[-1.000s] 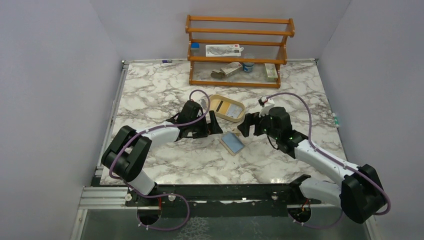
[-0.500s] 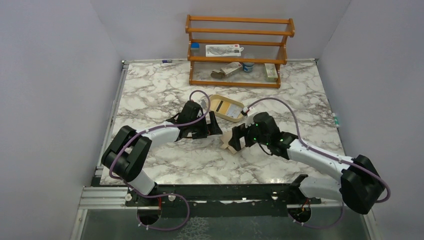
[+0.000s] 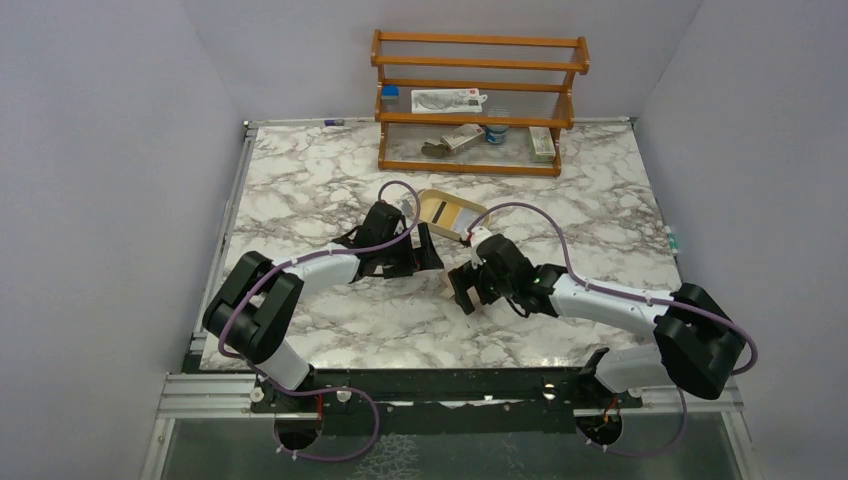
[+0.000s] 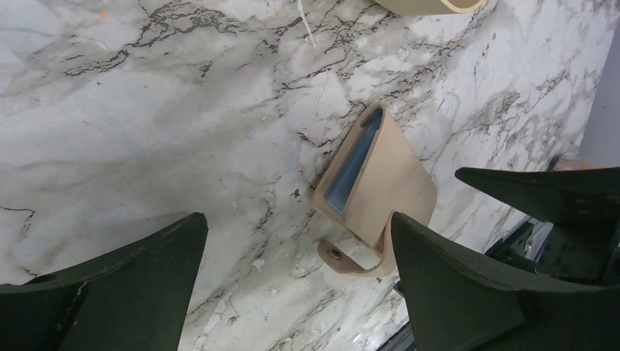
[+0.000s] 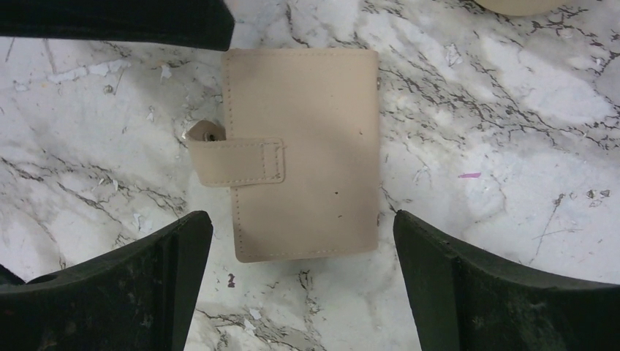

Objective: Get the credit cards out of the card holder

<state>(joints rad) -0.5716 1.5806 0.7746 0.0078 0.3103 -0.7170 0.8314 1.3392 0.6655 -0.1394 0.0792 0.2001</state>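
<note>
The card holder lies folded on the marble with its tan side up and its strap unsnapped. In the left wrist view it shows a light blue inner panel at its open edge. In the top view only a tan sliver shows beside my right gripper. That gripper is open, just above the holder's near edge. My left gripper is open and empty, just left of the holder. A yellow-orange card lies in the oval tray. I can make out the whitish-grey card beside the yellow-orange one.
The oval tan tray sits just behind the two grippers. A wooden rack with small packets and jars stands at the back. A purple cable from the right arm arches over the tray's right side.
My right gripper has moved left and nearer, over the card holder. The holder lay open with its blue panel up and is now folded, tan side up. The left arm has not moved.
</note>
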